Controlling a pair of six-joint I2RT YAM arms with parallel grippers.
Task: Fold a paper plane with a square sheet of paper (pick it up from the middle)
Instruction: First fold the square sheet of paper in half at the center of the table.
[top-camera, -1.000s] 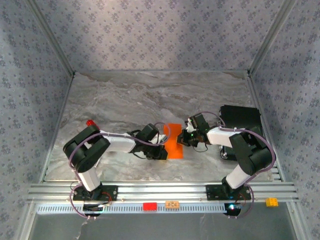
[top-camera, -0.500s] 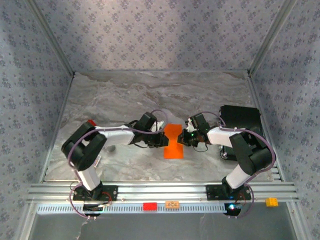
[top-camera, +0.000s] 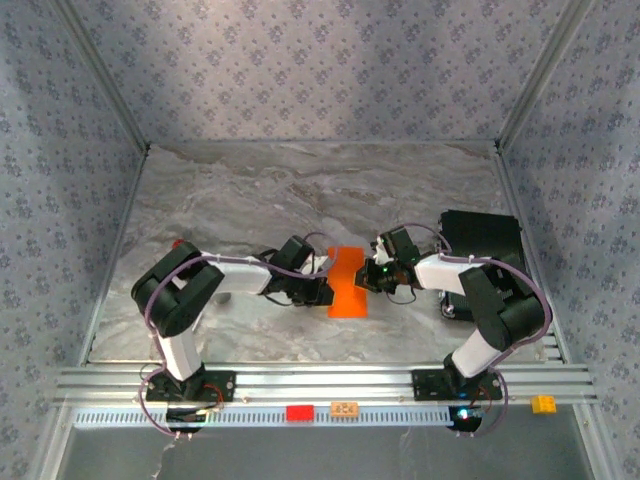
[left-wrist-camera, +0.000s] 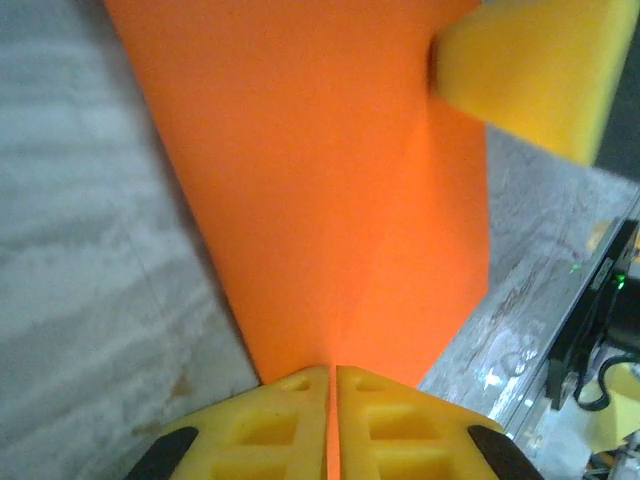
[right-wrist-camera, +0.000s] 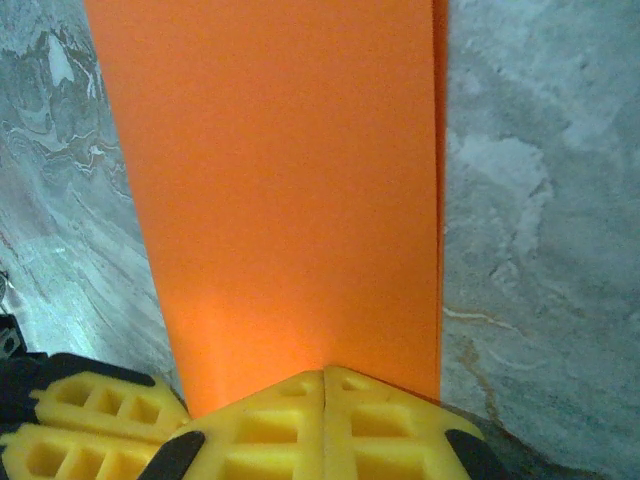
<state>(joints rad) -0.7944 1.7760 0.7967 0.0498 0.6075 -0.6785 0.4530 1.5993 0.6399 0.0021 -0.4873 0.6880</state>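
Orange sheet of paper sits mid-table, btwn the two arms, looking like a narrow folded strip from the top cam; its folds can't be made out there. Left gripper meets its left edge and right gripper its right edge, w/ the contact pts mostly hidden by the wrists. On left wrist cam, the left gripper has its yellow fingers pressed together on the paper edge, a faint crease running up from the pinch; paper top is cut off by the frame. A blurred yellow pad overlaps the paper's far corner. On right wrist cam, the right gripper is likewise clamped on the paper; a second layer edge shows along its right side. A yellow ribbed piece at bottom left is too cropped to tell whose it is.
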